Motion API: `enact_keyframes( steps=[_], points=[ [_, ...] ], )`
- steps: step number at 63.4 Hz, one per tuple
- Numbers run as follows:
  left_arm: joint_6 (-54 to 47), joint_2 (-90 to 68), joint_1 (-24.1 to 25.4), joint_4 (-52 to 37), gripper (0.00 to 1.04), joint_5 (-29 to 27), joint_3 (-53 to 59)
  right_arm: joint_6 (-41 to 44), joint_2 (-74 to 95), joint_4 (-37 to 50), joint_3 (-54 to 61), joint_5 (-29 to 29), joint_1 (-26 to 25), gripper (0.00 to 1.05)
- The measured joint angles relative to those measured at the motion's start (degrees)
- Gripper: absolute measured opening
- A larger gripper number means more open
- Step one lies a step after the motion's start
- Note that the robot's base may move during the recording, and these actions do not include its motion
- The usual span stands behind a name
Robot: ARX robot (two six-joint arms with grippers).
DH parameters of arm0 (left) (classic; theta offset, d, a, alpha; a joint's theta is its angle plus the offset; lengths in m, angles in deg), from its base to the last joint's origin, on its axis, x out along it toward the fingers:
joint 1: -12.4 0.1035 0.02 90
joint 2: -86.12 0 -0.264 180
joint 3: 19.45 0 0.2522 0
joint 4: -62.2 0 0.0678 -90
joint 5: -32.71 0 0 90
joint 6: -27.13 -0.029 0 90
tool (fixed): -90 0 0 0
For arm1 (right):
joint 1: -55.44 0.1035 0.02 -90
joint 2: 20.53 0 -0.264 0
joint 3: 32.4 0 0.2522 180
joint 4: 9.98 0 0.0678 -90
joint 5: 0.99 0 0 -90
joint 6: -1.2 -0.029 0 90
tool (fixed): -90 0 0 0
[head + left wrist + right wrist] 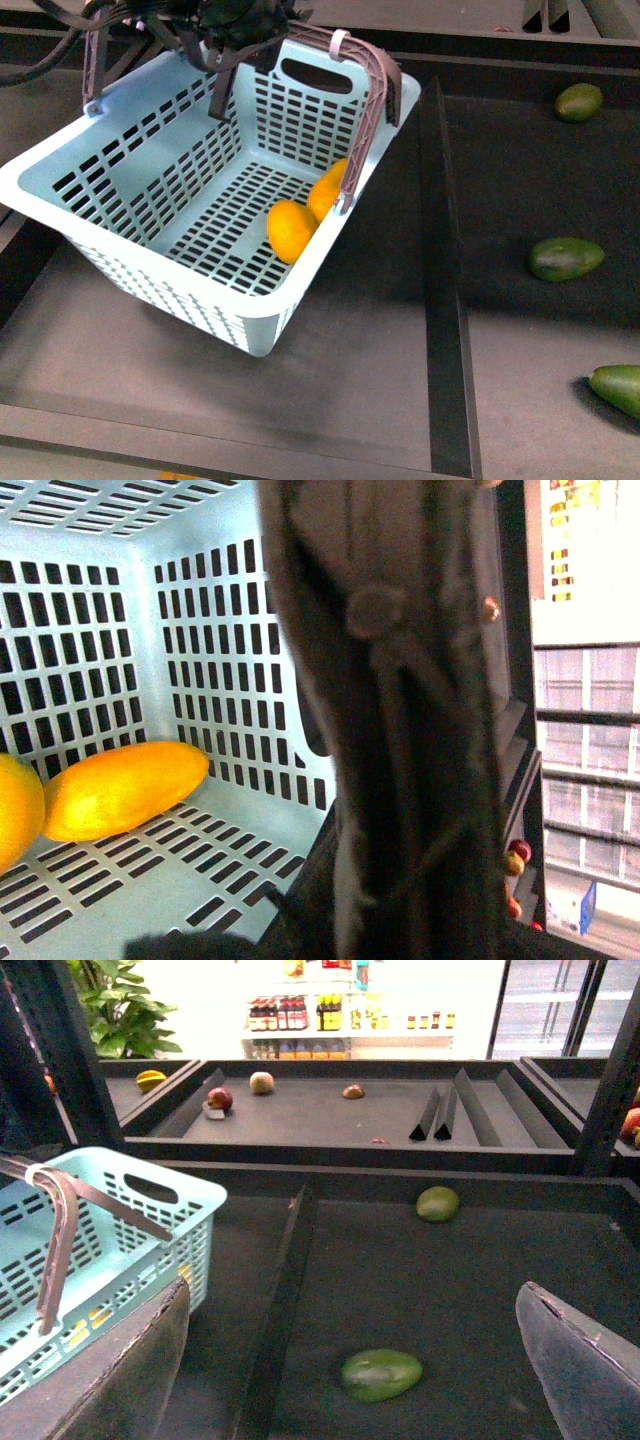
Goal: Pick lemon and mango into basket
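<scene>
Mint-green basket [130, 190] holds lemon [291, 231] and mango [328, 190]; left pincer [225, 40] grip unclear, right pincer [350, 1360] wide, empty: retreat gently.

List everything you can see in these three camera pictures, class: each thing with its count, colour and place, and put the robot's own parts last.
Mint-green slotted plastic basket: one, brown swinging handles, left bay of the dark display table.
Elongated orange-yellow mango: one, lying on the basket floor by the slotted wall.
Plump yellow-orange lemon: one, in the basket next to the mango.
Green oval avocados: three in the front view, loose in the right bay.
Dark upright divider: one, between the two bays.
Far shelf fruit: a few red and brown pieces, too small to name.
Left gripper: black, above the basket's far rim; finger state unclear.
Right gripper: dark fingers spread open above the avocado bay.
</scene>
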Motion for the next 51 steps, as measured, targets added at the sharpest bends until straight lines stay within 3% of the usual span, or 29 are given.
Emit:
enact_keyframes(
  steps=[15, 39, 43, 46, 51],
  points=[
    [3.56, 0.00, 0.33, 1.16, 0.05, -1.14, 1.25, 0.00, 0.00, 0.00, 0.00, 0.00, 0.00, 0.96],
    [6.03, 11.23, 2.08, 13.75, 0.76, -7.52, 9.99, 0.00, 0.00, 0.00, 0.00, 0.00, 0.00, 0.96],
    [4.85, 17.03, 3.54, 17.35, 0.94, -8.39, 14.34, 0.00, 0.00, 0.00, 0.00, 0.00, 0.00, 0.96],
    [3.63, 20.11, 4.42, 17.77, 1.00, -8.52, 16.94, -0.02, 0.00, 0.00, 0.00, 0.00, 0.00, 0.96],
    [1.27, 24.41, 5.44, 18.34, 0.98, -8.79, 19.78, -0.02, 0.00, 0.00, 0.00, 0.00, 0.00, 0.96]
  ],
)
